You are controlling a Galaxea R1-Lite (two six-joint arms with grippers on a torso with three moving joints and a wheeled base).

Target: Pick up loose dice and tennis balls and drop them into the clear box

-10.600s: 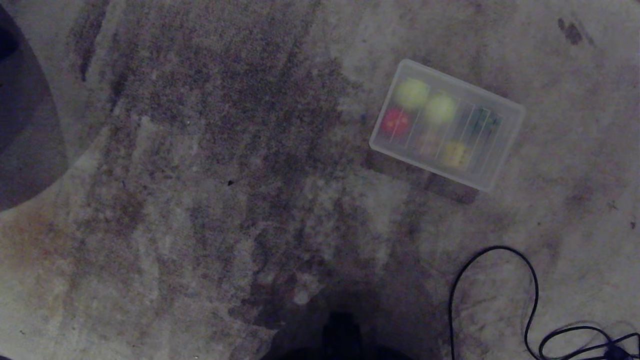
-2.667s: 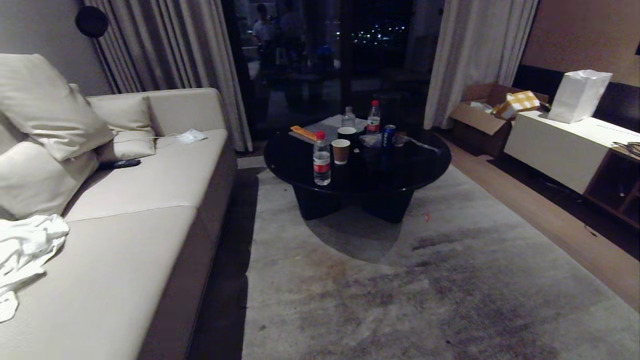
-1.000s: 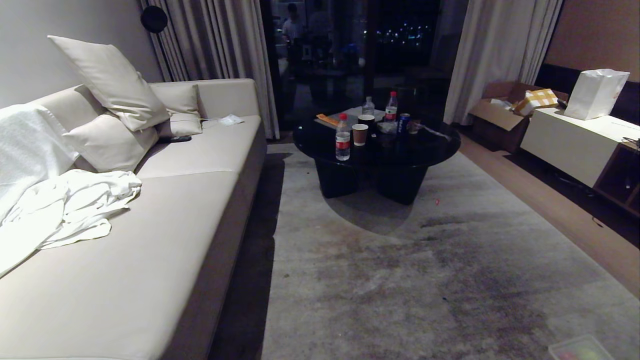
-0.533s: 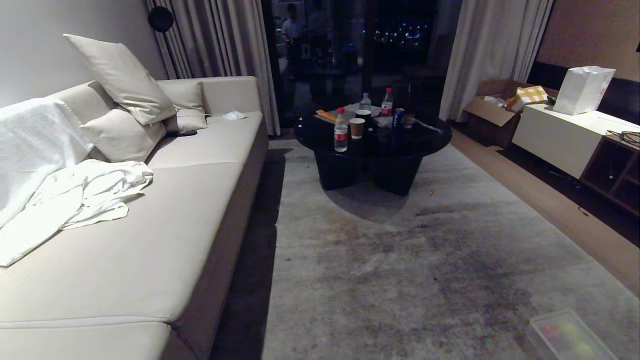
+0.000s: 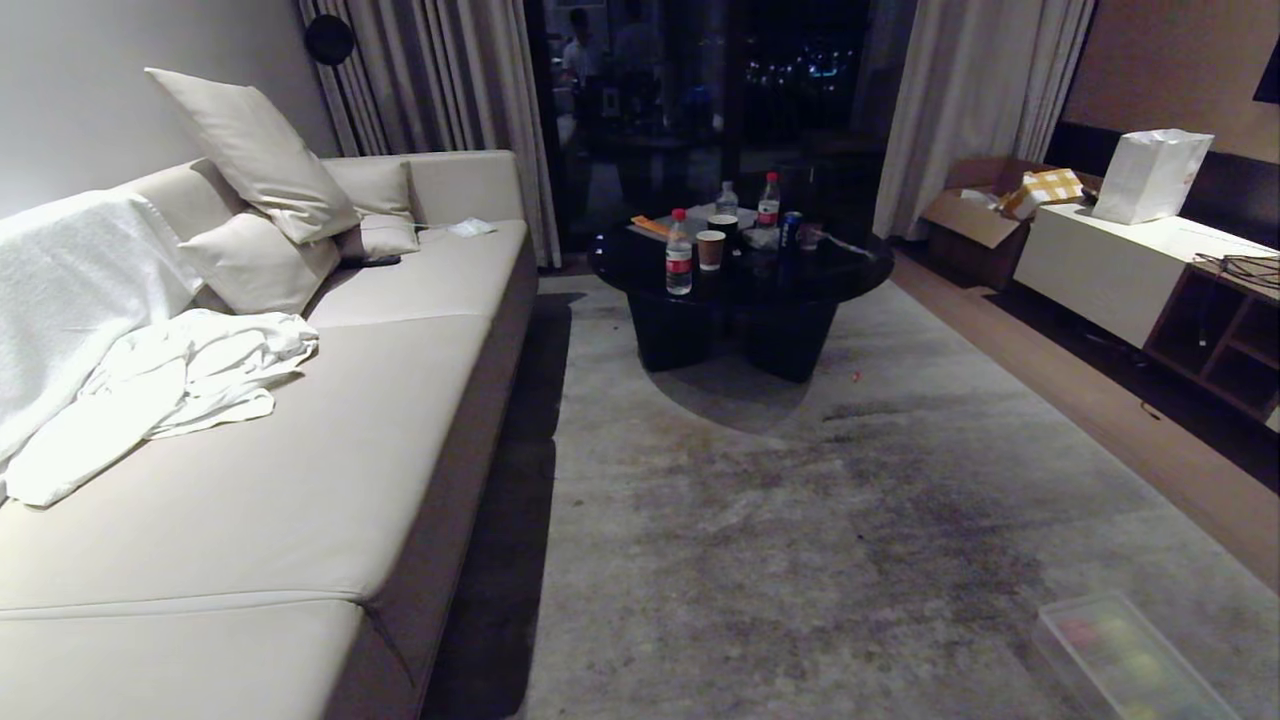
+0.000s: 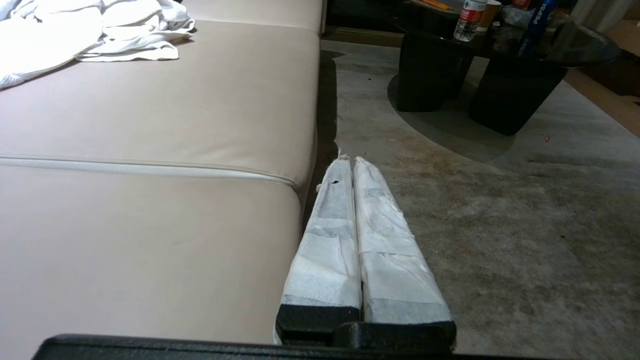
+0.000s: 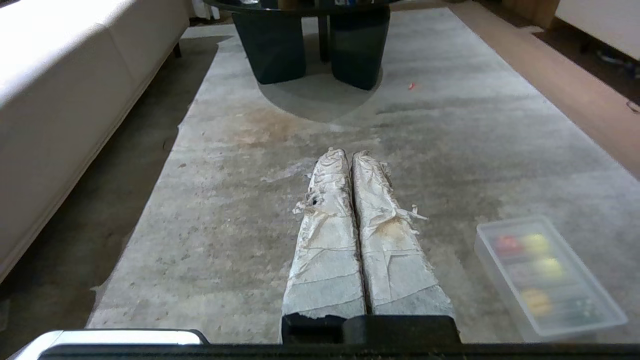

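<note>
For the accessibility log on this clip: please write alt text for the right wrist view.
The right end effector, its taped fingers shut and empty, points across a stained grey rug. The lidded clear box of coloured toys sits beside it, with a pale sofa and a dark round table beyond.

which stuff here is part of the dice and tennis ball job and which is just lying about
Part of the job:
- clear box, lid on, on the rug
- tennis balls inside it
- dice inside it

Just lying about:
- sofa with white cloth
- black table with bottles and cups
- white bag
</note>
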